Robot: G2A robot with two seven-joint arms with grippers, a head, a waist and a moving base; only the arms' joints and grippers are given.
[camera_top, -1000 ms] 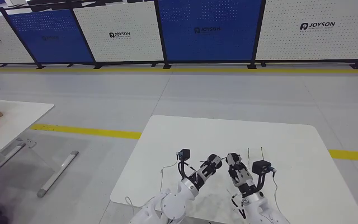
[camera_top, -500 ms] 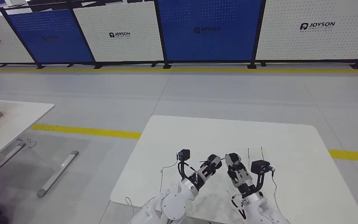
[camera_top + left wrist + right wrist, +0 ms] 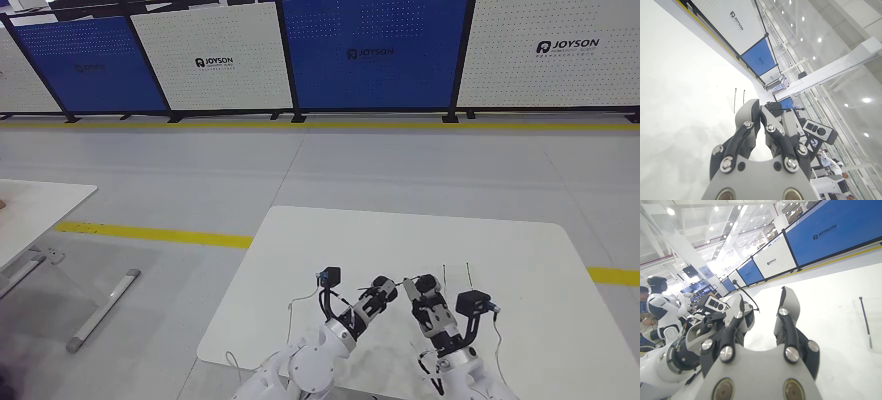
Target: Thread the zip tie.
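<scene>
Right wrist view: zip tie (image 3: 745, 293) held in the closed left gripper (image 3: 760, 113), right gripper (image 3: 762, 294) open and empty, one spare tie (image 3: 735, 100) laid on the surface (image 3: 687, 75); threading judged not yet done.

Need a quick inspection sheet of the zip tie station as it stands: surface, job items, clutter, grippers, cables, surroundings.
surface: flat white table.
job's things: one thin black plastic zip tie curving out of the left gripper; two spare black zip ties lying side by side on the table, beyond the right gripper.
clutter: nothing seen.
grippers: left gripper shut on the zip tie; right gripper open and empty, facing the left one close by.
cables: thin dark lead looping off an arm's wrist camera.
surroundings: blue and white perforated panels, yellow floor line, second white table to one side.
</scene>
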